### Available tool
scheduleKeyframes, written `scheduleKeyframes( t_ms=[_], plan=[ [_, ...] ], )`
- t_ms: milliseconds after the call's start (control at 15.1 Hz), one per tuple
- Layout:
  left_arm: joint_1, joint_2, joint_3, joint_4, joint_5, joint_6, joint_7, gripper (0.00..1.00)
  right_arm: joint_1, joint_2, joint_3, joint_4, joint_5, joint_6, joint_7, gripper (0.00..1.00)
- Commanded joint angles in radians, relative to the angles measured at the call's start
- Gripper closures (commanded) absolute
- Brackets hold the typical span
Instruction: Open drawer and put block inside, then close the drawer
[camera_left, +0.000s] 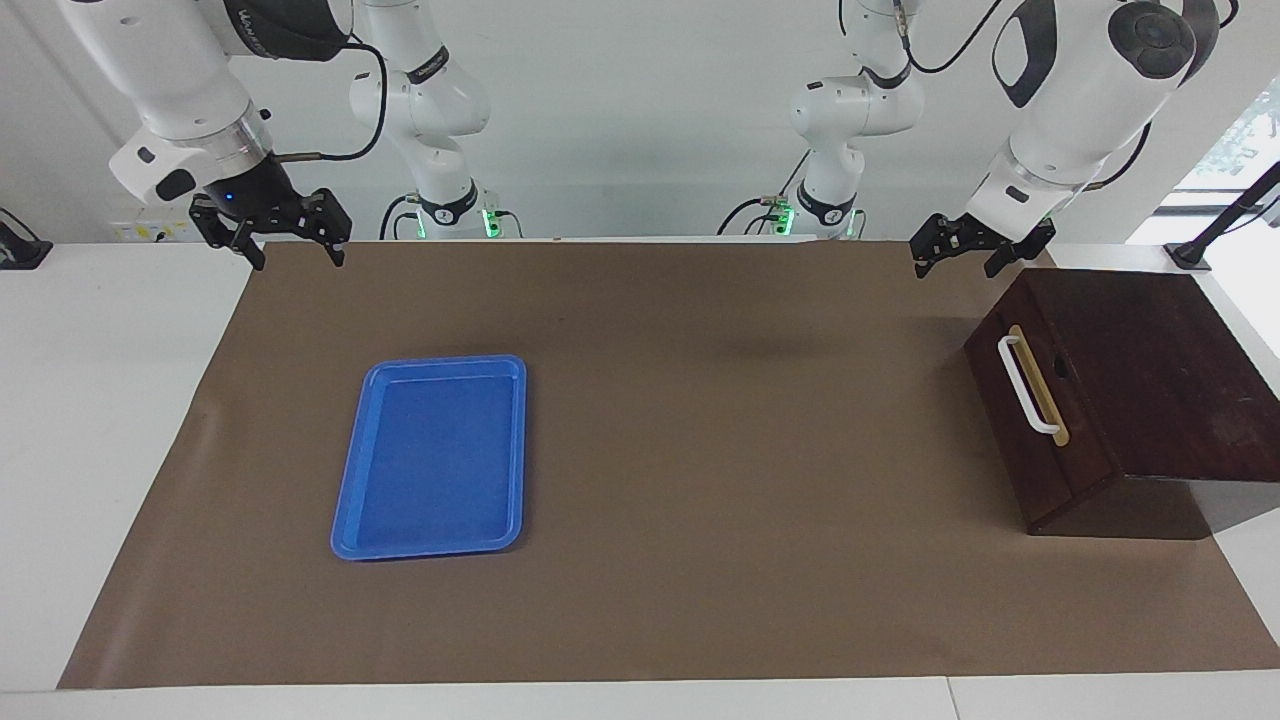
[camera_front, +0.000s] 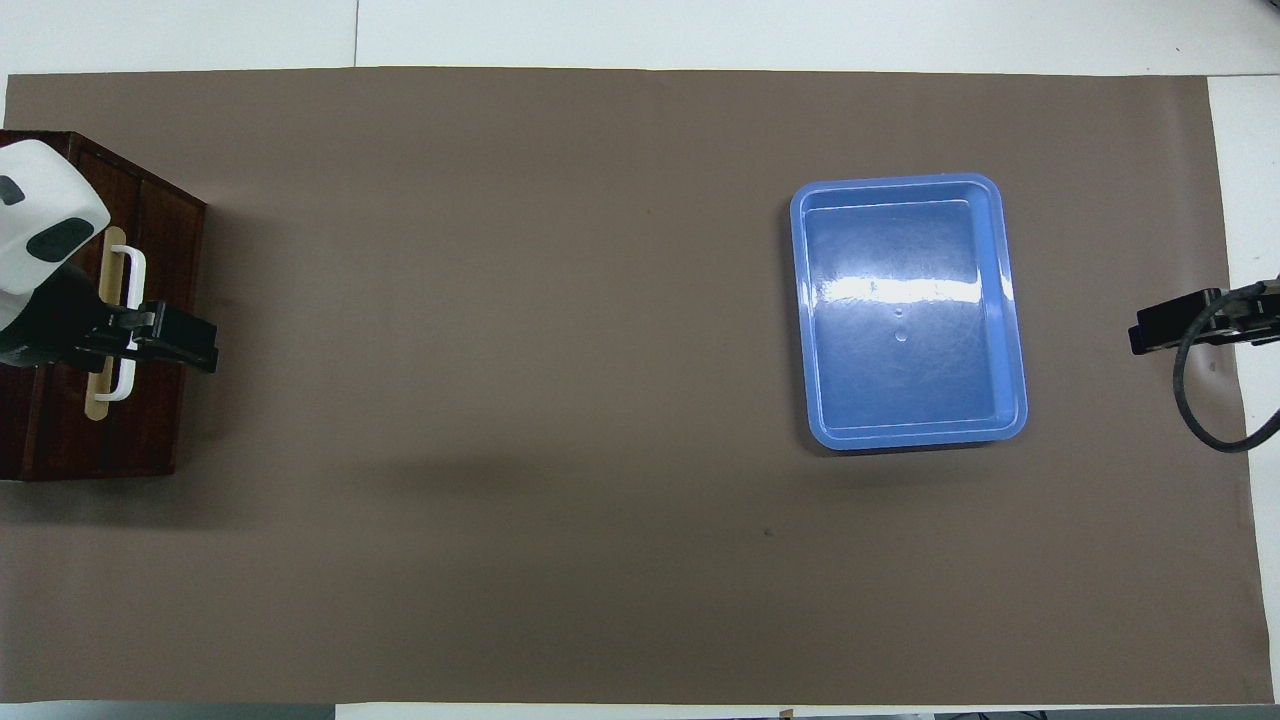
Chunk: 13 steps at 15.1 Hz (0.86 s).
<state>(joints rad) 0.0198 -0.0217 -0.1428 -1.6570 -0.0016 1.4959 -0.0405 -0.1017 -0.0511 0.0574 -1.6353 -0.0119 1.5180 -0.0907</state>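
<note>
Drawer is the single one in the dark brown wooden box at the left arm's end of the bench; it's shut, front flush. White bar handle sits on a tan strip, facing the middle of the bench, long axis running nearer-to-farther from the robots.

Left gripper hangs in the air above the handle's middle, not touching; jaws spread open, pointing down. Overhead it covers the handle's middle, but the facing view shows it raised. Left arm is clearly the one for the pull: descend to the bar, jaws astride it across its long axis, then draw toward mid-bench.

Right gripper waits over the middle of the brown mat's edge at the right arm's end, jaws open, nothing held.

No yellow cube visible in either view, so block location can't be told. Flat blue plastic tray lies empty, well apart from the box.

Brown paper mat is flat; plenty of open room in front of the drawer for full travel.
</note>
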Motion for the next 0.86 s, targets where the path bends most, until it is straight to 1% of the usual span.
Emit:
scheduleKeyframes(
  t_ms=[0,266,797],
  plan=[
    [0.015,0.008,-0.009,0.016,-0.02,0.021,-0.01,0.0,-0.012,-0.013,0.005,-0.012,-0.017,0.004,-0.026,0.0],
    [0.026,0.009,-0.008,0.016,-0.02,0.047,-0.004,0.0,-0.012,-0.013,0.005,-0.012,-0.017,0.004,-0.026,0.0],
    [0.025,0.009,-0.006,0.013,-0.018,0.052,-0.013,0.0,-0.012,-0.013,0.007,-0.012,-0.017,0.004,-0.026,0.0]
  ],
)
